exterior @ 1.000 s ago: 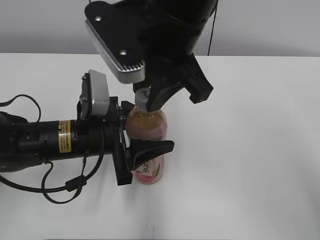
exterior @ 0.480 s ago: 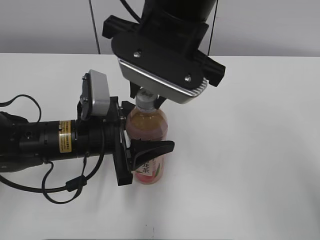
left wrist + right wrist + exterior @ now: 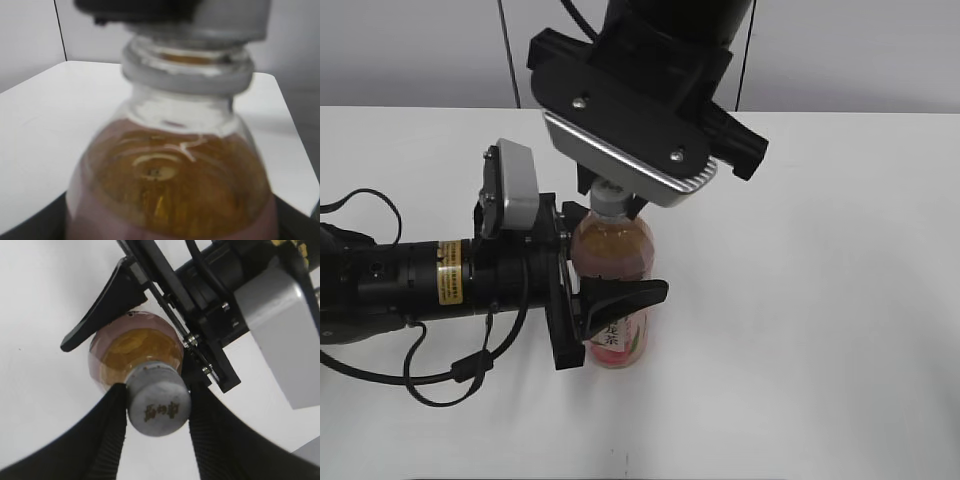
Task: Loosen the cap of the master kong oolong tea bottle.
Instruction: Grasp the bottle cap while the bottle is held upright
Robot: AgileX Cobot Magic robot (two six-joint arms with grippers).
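The left gripper [image 3: 588,300] reaches in horizontally from the left edge of the white table [image 3: 820,300], its black fingers [image 3: 620,297] clamped on the body of the master kong oolong tea bottle [image 3: 613,270], one finger in front across the label and the other behind. The bottle stands upright near the middle of the table, amber tea filling its shoulder (the left wrist view shows this close up, blurred, with the neck ring just above the liquid) [image 3: 170,170]. At the top of the bottle sits the cap [image 3: 159,405], white with a dark printed mark on its face. The right gripper [image 3: 157,407] comes down from above, and its two dark textured fingers [image 3: 112,430] are on opposite sides of the cap, loosening around it. In the exterior view the right arm's silver-edged wrist camera housing [image 3: 625,150] sits just above the cap.
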